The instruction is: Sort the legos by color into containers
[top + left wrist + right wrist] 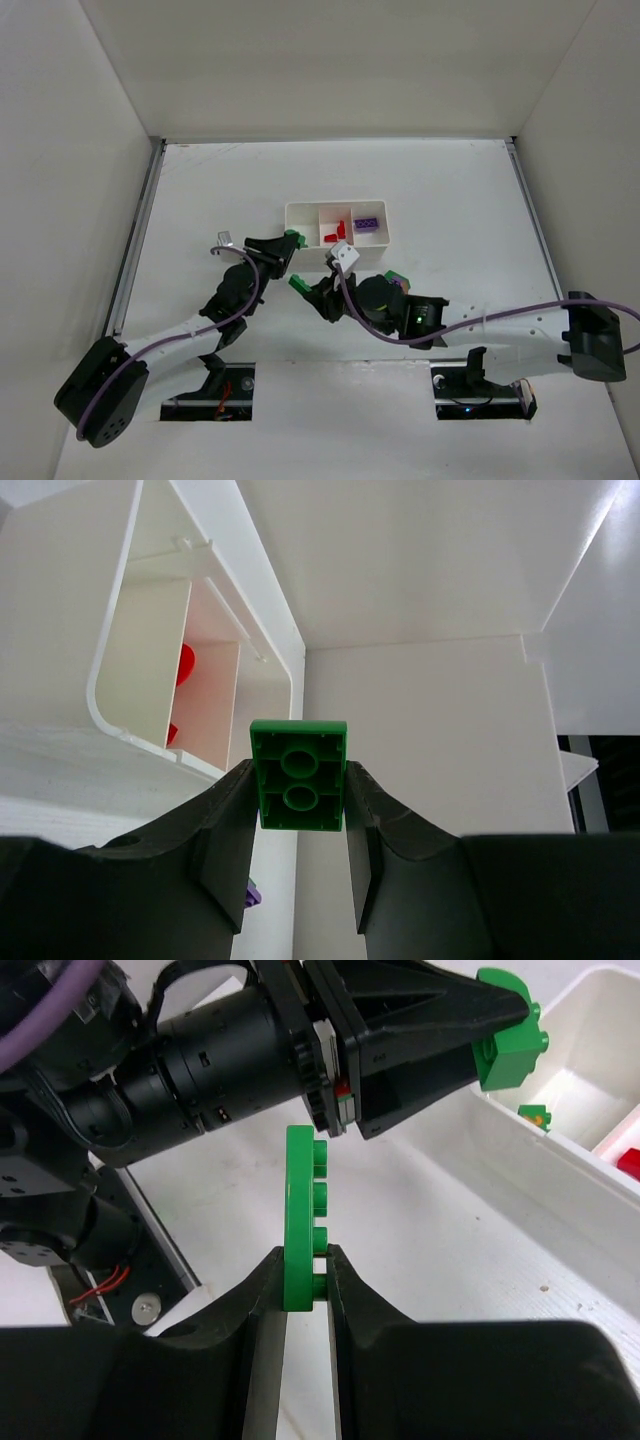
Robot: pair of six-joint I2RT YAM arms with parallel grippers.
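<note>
A green brick (299, 770) is pinched by its two sides between the jaws of the left gripper (298, 792), its hollow underside turned to the wrist camera. It is held above the tabletop (450, 200), just beside the near left corner of the white tray (337, 207). A thin green plate (300, 1190) is gripped at its lower end by the closed jaws of the right gripper (303, 1272) and stands upright, studs to the right. It is held near the left arm's brick, clear of the tray.

In the tray, red pieces (335, 233) are seen in the middle compartment and a purple brick (367, 224) in the right one. A small green piece (533, 1115) lies in the left compartment; its shape cannot be made out. Something purple and green (397, 277) is half hidden behind the right arm. From the left wrist, part of the tray is cut off.
</note>
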